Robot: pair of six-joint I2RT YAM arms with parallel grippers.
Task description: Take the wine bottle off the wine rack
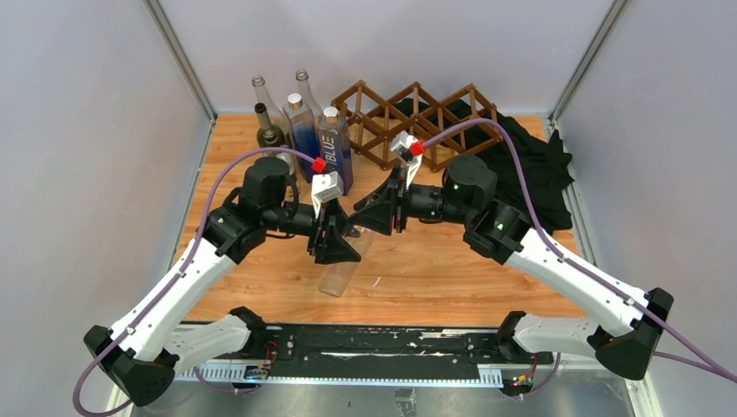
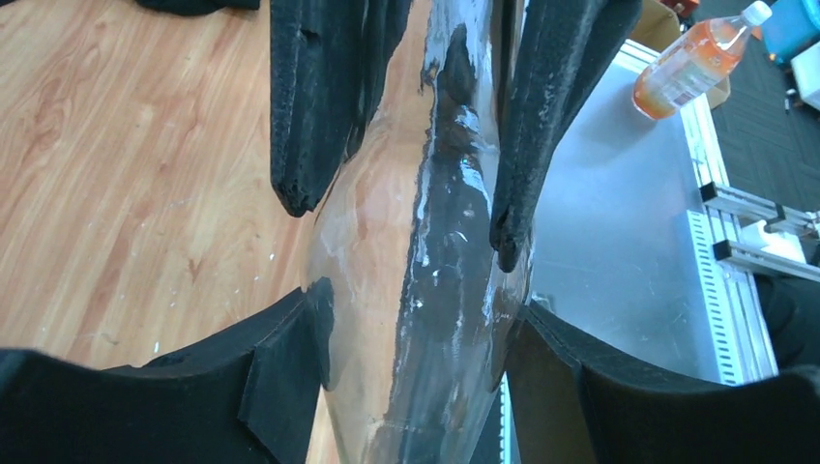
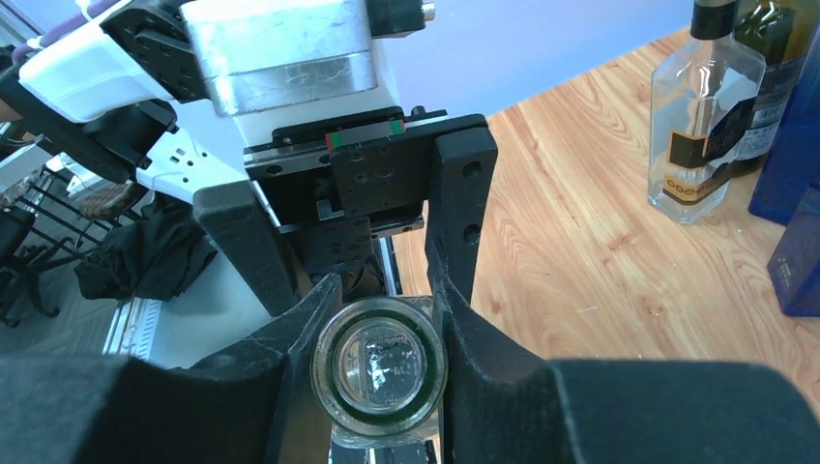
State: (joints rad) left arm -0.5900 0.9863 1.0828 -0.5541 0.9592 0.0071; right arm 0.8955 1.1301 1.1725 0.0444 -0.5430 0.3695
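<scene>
One clear glass wine bottle [image 1: 341,271], off the single dark brown wooden lattice wine rack [image 1: 417,117], well in front of it over the light wooden table [image 1: 487,269]. Long axis diagonal: mouth toward the rack, base toward the near edge. Pinched twice (both grips on glass): left gripper [image 1: 335,246] clamping the body, right gripper [image 1: 385,211] clamping the neck. Five other bottles [image 1: 335,143] standing back left.

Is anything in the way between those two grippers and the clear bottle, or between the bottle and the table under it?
Nothing visible does. The left gripper grips the clear bottle around its body and the right gripper grips its mouth end, with no gap. Below it, only the wooden table shows.
</scene>
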